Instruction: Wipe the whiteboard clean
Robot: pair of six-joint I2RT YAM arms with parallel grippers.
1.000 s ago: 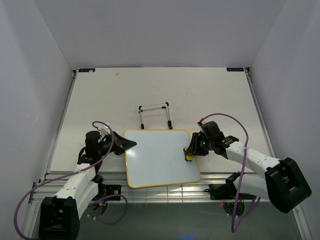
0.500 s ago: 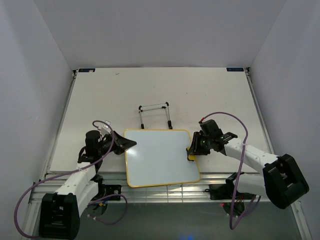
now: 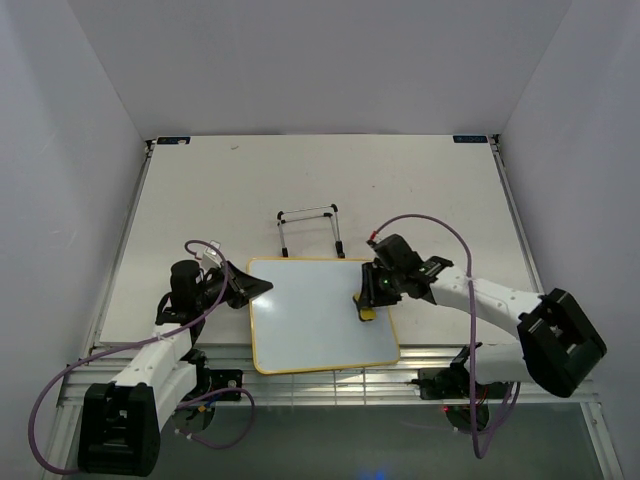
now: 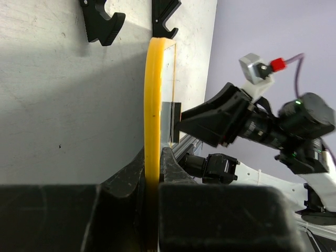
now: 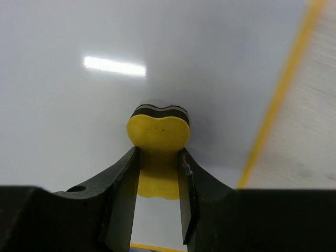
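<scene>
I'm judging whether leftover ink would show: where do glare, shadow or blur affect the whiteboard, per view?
Right wrist: a bright glare streak lies on the whiteboard above-left of the eraser, which casts a soft shadow. Top external: the board looks fairly evenly lit, no hot spot. Left wrist: the board shows edge-on, its face hidden; the near fingers are dark, blurred.

From above, the right gripper (image 3: 367,303) hides most of the yellow eraser (image 3: 367,315) near the right edge of the whiteboard (image 3: 310,320). The left wrist view meets it edge-on, face unseen.
</scene>
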